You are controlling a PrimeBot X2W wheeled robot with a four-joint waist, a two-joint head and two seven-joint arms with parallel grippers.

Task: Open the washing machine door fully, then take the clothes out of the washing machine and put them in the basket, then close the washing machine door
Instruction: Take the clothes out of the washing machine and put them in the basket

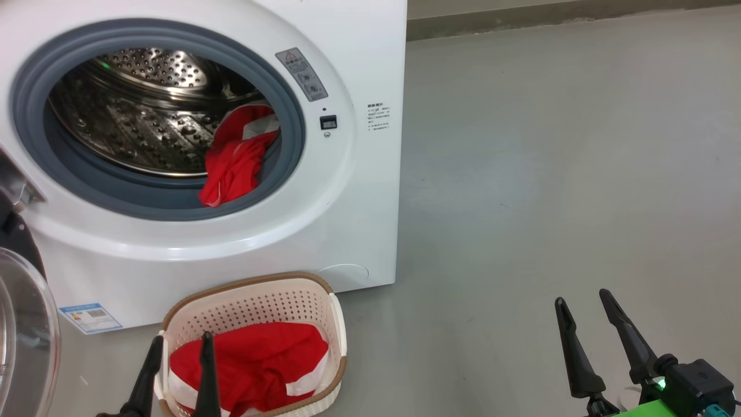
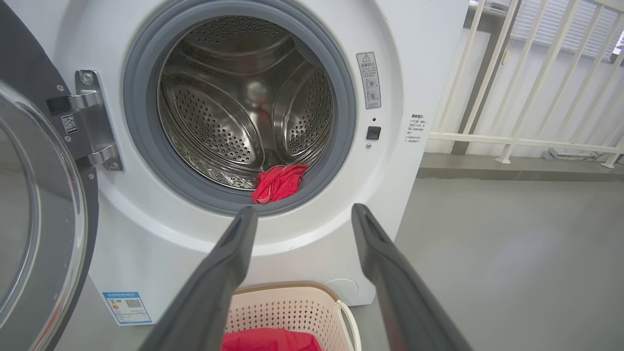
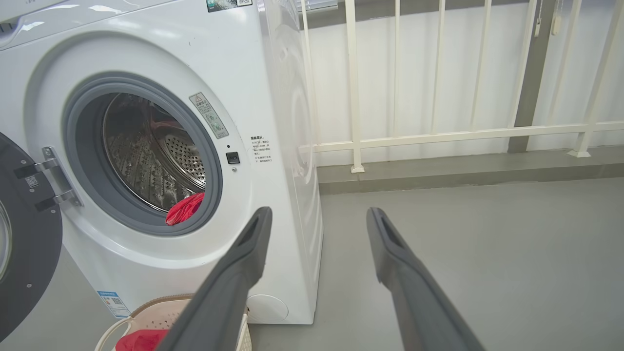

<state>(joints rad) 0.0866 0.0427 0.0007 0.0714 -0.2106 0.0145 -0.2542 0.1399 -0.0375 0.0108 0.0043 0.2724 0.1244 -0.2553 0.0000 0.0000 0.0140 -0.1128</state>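
The white washing machine (image 1: 359,69) stands with its black glass-bowled door (image 2: 34,209) swung wide to the left. One of the red clothes (image 1: 234,156) lies over the grey seal at the drum's lower right, as also seen in the left wrist view (image 2: 278,183) and the right wrist view (image 3: 184,209). On the floor before the machine, the cream basket (image 1: 255,301) holds another red garment (image 1: 249,359). My left gripper (image 1: 181,341) hangs open and empty just above the basket's near left side. Off to the right over bare floor, my right gripper (image 1: 582,301) is open and empty.
Grey floor (image 1: 550,174) stretches to the right of the machine. A white railing (image 3: 438,131) on a low kerb runs behind it. The open door (image 1: 23,324) juts out at the far left, close to my left arm.
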